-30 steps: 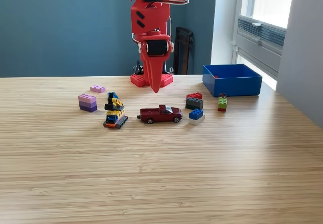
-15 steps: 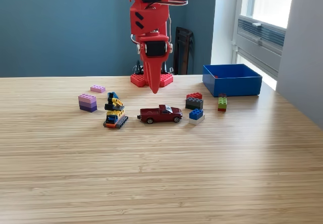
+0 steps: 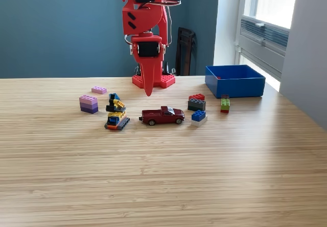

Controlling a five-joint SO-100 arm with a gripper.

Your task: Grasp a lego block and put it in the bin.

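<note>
Pale wooden table [image 3: 163, 176] before a teal wall [image 3: 61, 27] — window at far right; the blue bin [image 3: 235, 81] sits there, the red gripper [image 3: 148, 91] hangs partly open, empty.

- A small dark-red toy pickup car [image 3: 162, 116] is sitting at the frame's centre on the light wooden table [image 3: 163, 176].
- A yellow-and-blue toy tracked digger [image 3: 116, 113] is standing just left of it.
- A dark chair [image 3: 185, 50] is standing behind, against the teal wall [image 3: 61, 27].

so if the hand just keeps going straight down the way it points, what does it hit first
Probably bare table: the hand points straight down, its tip seemingly behind the red toy car, though depth is unclear.
</note>
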